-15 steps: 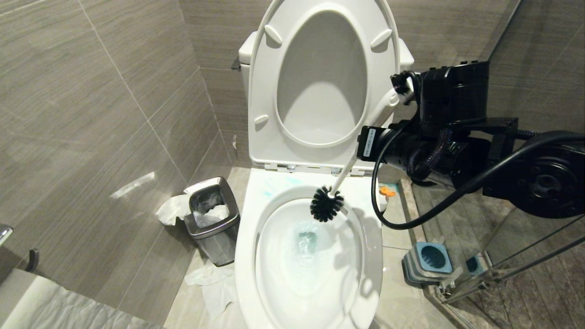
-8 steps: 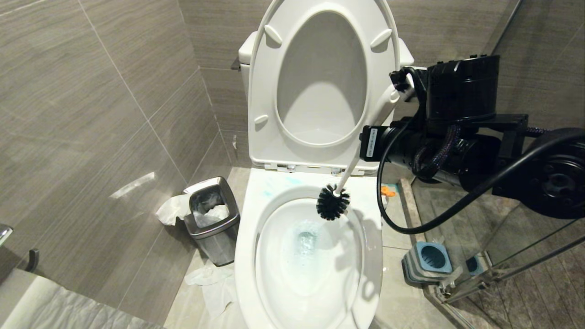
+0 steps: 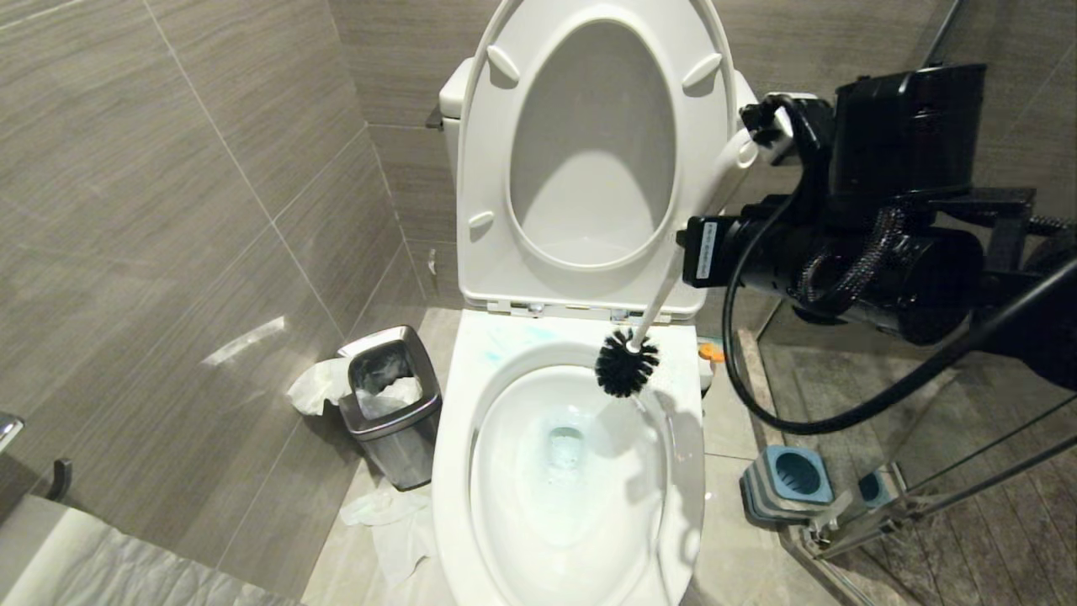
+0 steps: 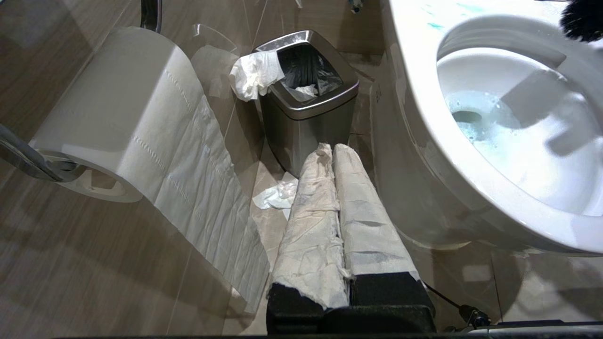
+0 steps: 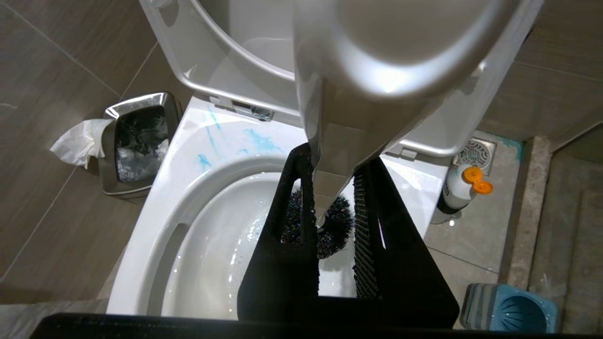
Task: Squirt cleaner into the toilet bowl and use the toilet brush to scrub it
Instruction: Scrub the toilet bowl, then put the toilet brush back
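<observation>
Toilet brush [image 3: 627, 364] lifted rightward over toilet bowl [image 3: 454, 438] rim; right pincer [image 5: 332, 188] clamps handle, partly hiding bristles.

no writing here is clear enough to read.

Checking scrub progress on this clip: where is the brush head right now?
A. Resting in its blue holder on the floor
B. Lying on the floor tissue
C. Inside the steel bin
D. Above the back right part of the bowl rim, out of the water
D: the right gripper grips the handle, and the brush head hangs over the bowl rim at the back right, clear of the water.
</observation>
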### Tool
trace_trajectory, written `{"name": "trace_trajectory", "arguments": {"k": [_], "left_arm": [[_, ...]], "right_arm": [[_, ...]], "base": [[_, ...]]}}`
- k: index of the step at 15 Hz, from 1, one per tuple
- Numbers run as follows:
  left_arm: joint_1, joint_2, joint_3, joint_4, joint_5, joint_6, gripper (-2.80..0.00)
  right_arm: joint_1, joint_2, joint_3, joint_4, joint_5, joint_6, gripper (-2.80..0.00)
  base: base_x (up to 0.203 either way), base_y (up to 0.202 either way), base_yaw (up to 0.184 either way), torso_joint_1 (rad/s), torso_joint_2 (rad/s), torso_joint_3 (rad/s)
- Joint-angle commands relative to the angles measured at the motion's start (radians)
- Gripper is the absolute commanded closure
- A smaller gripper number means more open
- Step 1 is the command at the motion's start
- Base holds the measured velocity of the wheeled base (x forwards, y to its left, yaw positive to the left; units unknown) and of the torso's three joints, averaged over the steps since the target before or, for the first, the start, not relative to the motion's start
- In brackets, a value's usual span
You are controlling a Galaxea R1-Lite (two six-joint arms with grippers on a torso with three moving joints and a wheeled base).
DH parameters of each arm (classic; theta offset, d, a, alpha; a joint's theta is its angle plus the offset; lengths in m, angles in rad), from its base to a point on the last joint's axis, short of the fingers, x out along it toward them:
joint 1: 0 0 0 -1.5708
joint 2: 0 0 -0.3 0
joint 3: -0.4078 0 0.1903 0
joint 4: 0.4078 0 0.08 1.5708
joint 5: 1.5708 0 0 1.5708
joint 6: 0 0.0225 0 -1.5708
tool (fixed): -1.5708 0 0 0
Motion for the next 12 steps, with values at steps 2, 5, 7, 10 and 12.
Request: {"name": "trace_trajectory", "arguments": {"k": [2, 5, 7, 10, 12], "left_arm": [[0.0, 0.001, 0.001, 0.0, 0.001, 0.0, 0.0], [-0.001, 0.0, 0.001, 0.0, 0.0, 0.0, 0.0], [0.0, 0.0, 0.001, 0.0, 0.001, 0.0, 0.0], [-0.001, 0.0, 0.001, 0.0, 0.001, 0.0, 0.0], [0.0, 0.0, 0.0, 0.0, 0.001, 0.0, 0.0]], "right_arm": [[0.008, -0.156, 0.001, 0.092, 0.007, 0.0, 0.0], [-0.015, -0.264, -0.011, 0.228, 0.009, -0.001, 0.0], [-0.067, -0.31, -0.015, 0.275, 0.014, -0.017, 0.0], [-0.159, -0.359, -0.01, 0.282, 0.017, -0.06, 0.0], [-0.233, -0.391, 0.011, 0.277, 0.052, -0.107, 0.0]], "base": [[0.0, 0.0, 0.0, 0.0, 0.0, 0.0], [0.0, 0.0, 0.0, 0.0, 0.0, 0.0], [0.0, 0.0, 0.0, 0.0, 0.0, 0.0], [0.0, 0.0, 0.0, 0.0, 0.0, 0.0], [0.0, 0.0, 0.0, 0.0, 0.0, 0.0]]}}
